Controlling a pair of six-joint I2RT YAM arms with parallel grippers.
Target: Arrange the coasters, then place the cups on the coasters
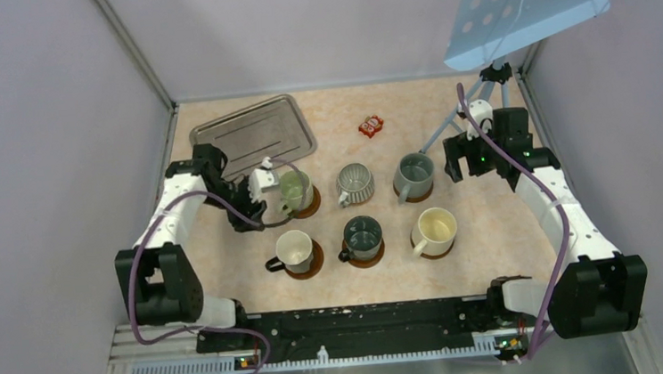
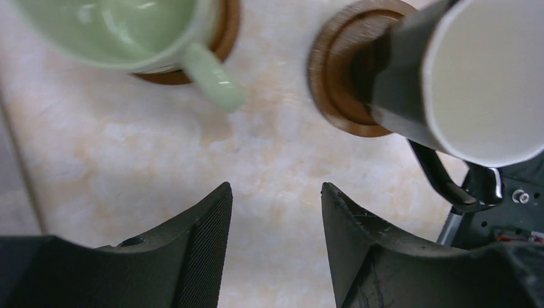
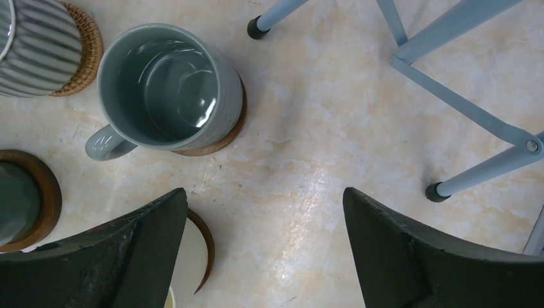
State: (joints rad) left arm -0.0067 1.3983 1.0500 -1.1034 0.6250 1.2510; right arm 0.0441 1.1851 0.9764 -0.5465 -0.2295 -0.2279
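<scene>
Marbled beige table between grey walls carries six cups in two rows of three near its middle, and we judge the task all but finished. Along the far row stand the pale green cup, the ribbed grey cup and the grey-blue cup. Along the near row stand the white cup with a black handle, the dark green cup and the cream cup. Each appears to sit on one of the coasters, though from above the one under the ribbed grey cup barely shows. Our left gripper hangs over bare table between the pale green cup and the black cup, its fingers parted and holding nothing. Our right gripper is spread wide and empty, just beside the grey-blue cup on the side toward the right edge. What remains, as we read it, is at most a small centring nudge and drawing both arms clear.
</scene>
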